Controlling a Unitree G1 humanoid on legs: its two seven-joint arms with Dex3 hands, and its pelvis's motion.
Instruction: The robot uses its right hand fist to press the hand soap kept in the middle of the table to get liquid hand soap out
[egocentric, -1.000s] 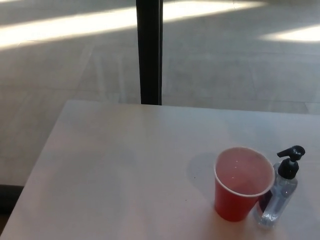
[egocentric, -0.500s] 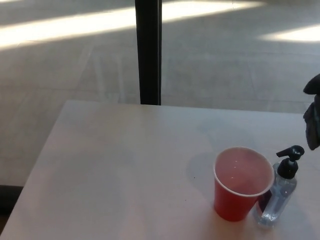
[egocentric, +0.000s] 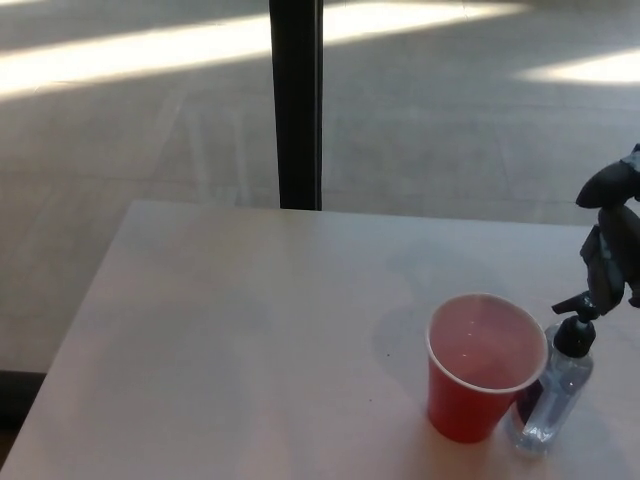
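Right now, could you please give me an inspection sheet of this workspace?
Surface: pale table, bare apart from two items.
Job's things: clear soap bottle with black pump, upright near the right edge.
Clutter: red cup close beside the bottle on its left.
Hands: right hand just above the pump, contact unclear; left hand not in view.
Cables: nothing seen.
Surroundings: black post, sunlit floor.

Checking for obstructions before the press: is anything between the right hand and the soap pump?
Nothing visible. The right hand hangs just above the soap bottle, right over its black pump head. The red cup stands beside the bottle on its left, clear of the downward path.
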